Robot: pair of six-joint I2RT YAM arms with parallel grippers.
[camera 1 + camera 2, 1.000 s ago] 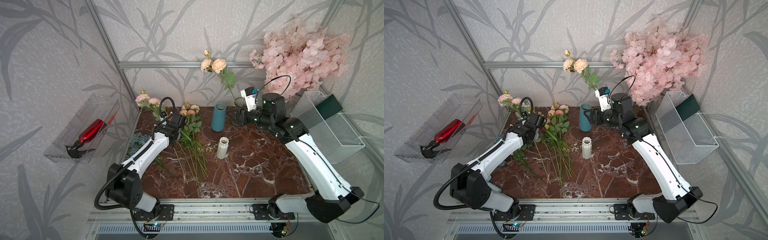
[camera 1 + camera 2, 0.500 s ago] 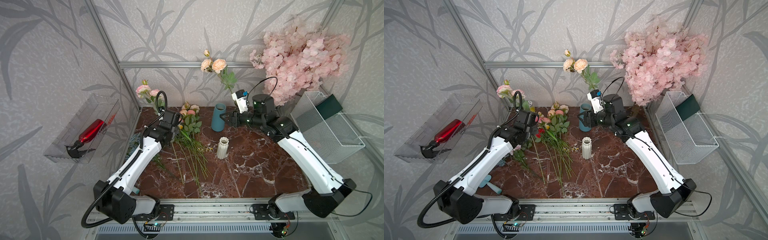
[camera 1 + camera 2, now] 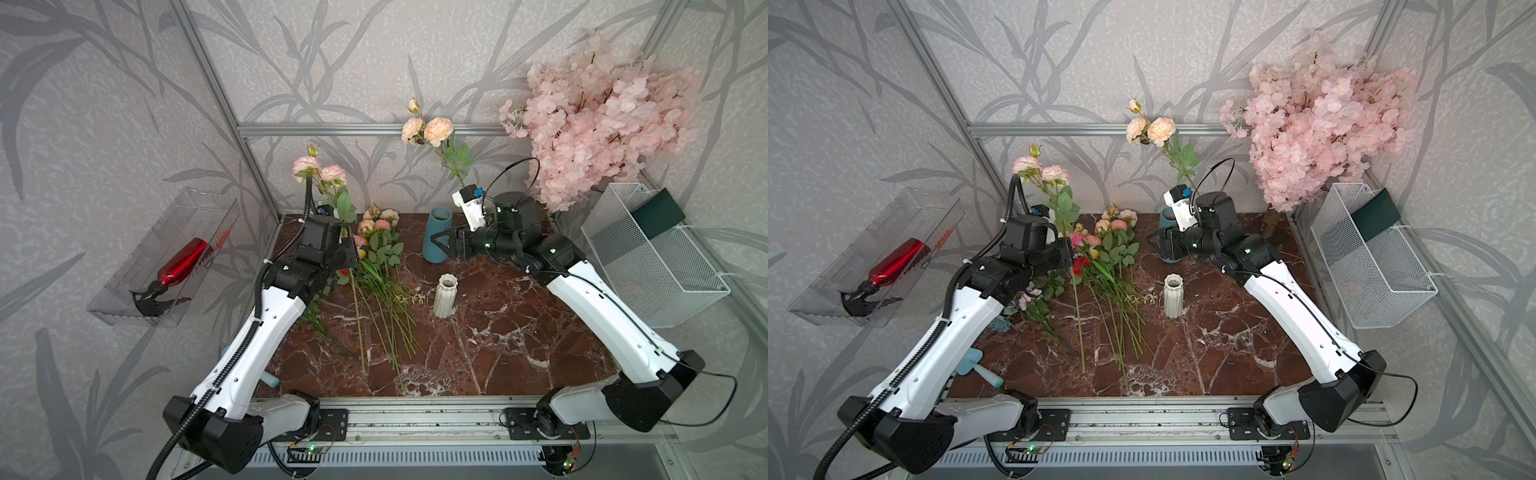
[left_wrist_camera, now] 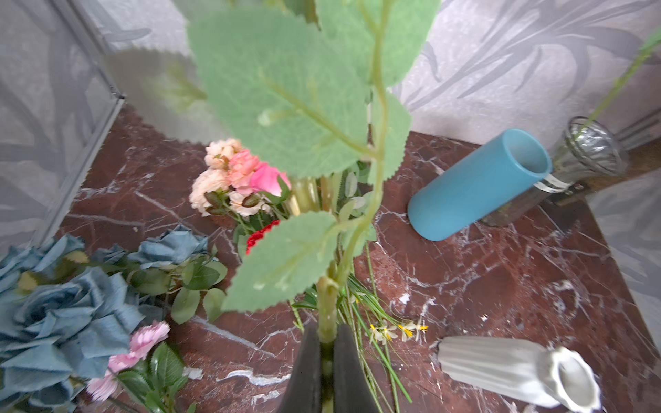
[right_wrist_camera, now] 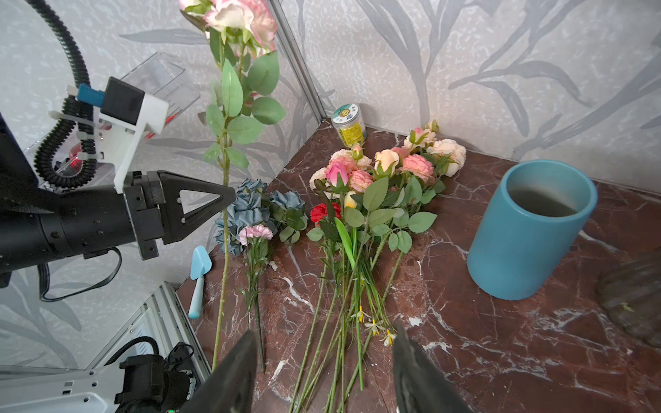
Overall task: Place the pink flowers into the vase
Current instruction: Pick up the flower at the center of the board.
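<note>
- Left gripper (image 4: 327, 361), pinching a pink spray (image 3: 332, 173), has lifted it, well apart from the blue vase (image 5: 525, 250); carrying remains
- Right gripper (image 5: 323, 334), spread empty, has swung beside that vase

The left arm (image 3: 266, 332) reaches forward, left gripper (image 5: 230, 195) pinched tight on a pink flower (image 5: 229, 14). The right arm (image 3: 602, 316) reaches forward too, right gripper (image 5: 322, 332) spread apart.
</note>
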